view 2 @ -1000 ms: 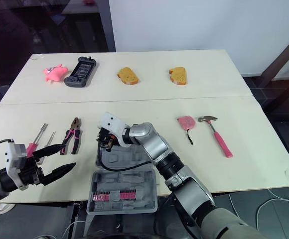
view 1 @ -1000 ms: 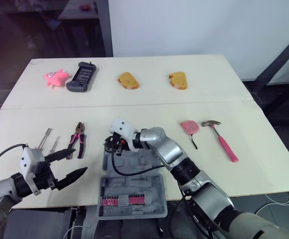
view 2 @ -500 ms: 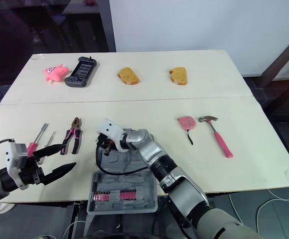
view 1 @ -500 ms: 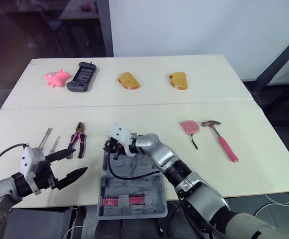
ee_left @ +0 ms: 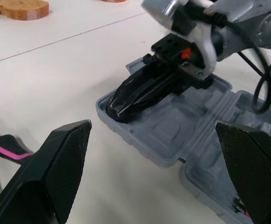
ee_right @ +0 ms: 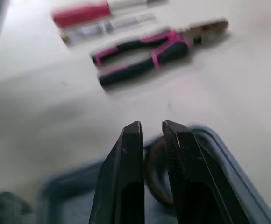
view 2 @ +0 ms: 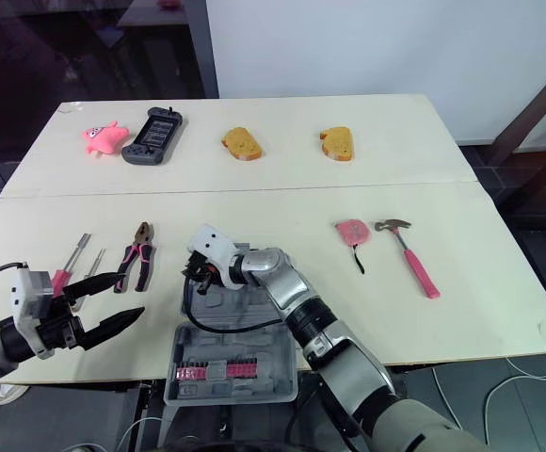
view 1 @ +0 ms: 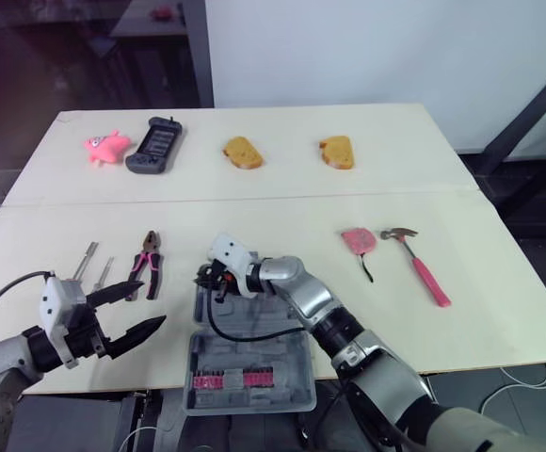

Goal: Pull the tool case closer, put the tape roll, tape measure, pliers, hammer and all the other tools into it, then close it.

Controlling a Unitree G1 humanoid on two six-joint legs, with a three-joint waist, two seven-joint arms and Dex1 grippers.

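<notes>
while the left gripper [view 1: 151, 303] gapes at the table's [view 1: 282, 202] front edge, the right gripper [ee_right: 151, 126] pinches the tape roll [ee_right: 150, 179] inside the tool case [view 1: 254, 317].

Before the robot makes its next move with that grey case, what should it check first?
1. The tool case lies open at the near edge of the table: ok.
2. The right gripper is down inside the case: ok.
3. The tape roll is free of it: cannot tell.
4. The left gripper is open, beside the case: ok.
5. The pliers, tape measure and hammer are packed: not ok, all on the table.
</notes>
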